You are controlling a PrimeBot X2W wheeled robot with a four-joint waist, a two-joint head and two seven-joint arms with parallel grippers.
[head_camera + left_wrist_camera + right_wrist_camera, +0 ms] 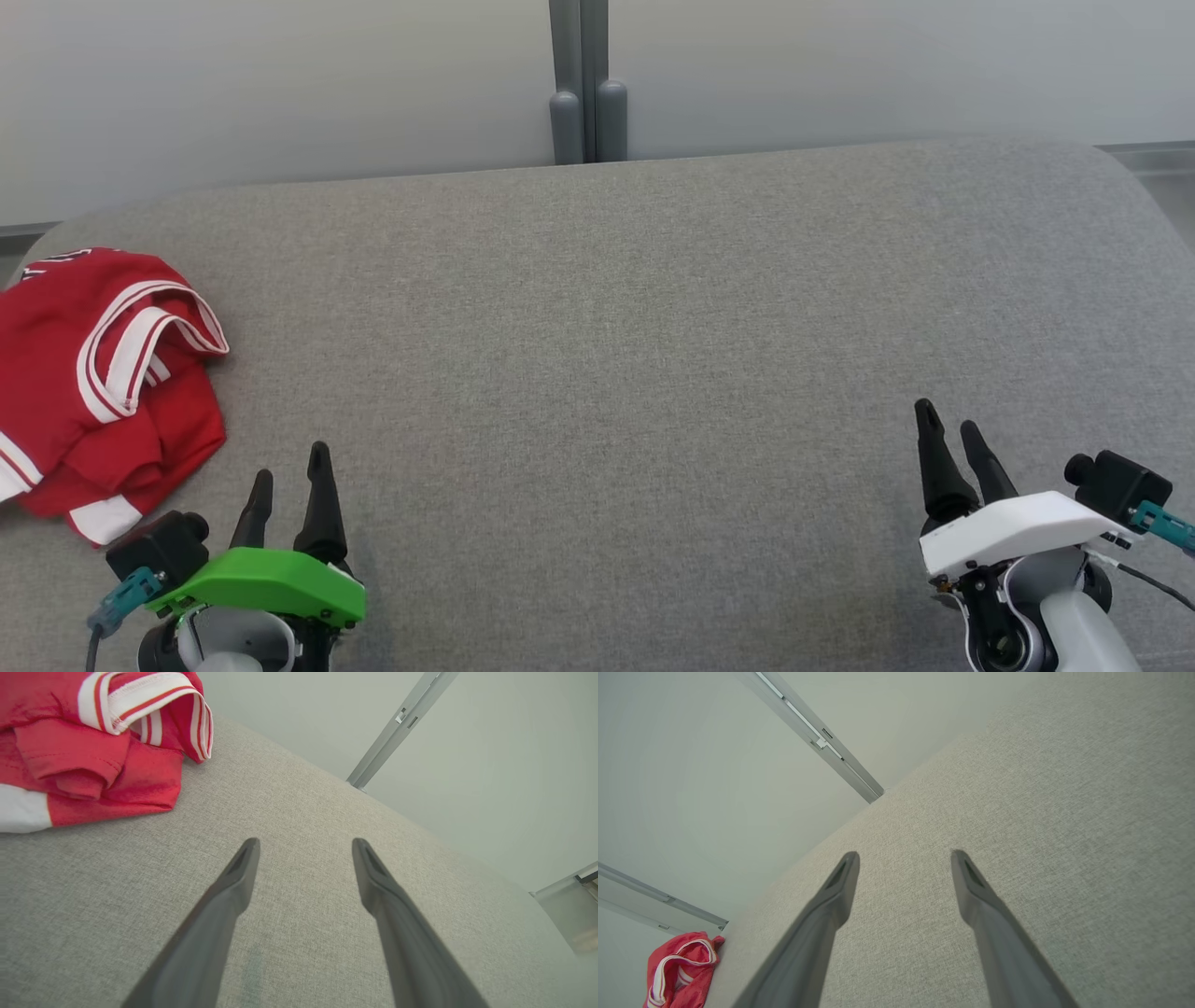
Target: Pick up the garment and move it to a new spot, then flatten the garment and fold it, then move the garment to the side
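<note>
- Garment (103, 383): a red jersey with white-and-red striped trim, lying in a compact, layered bundle at the far left of the grey padded surface (607, 373), near its rounded left corner; part of it runs off the left edge of the head view
- in the left wrist view the garment (93, 756) shows stacked layers, a white band at one hem and a trimmed opening standing up loosely; it is not spread flat
- left gripper (291, 464) sits just beside the garment on its near right, apart from it; its own view shows the left gripper (306, 844) with fingers spread wide and nothing between them, only bare fabric surface below
- right gripper (948, 417) rests well apart, at the lower right of the surface; in its own view the right gripper (904, 855) likewise stands open and empty, with the garment (682, 970) small in the far corner
- progress, as a judgement: nothing is held and the middle of the surface is bare; the bundle at the side could be a finished fold set aside, or a heap awaiting its first pick; the loose, uneven layers lean towards the latter, in which case picking, flattening, folding and setting aside all remain
</note>
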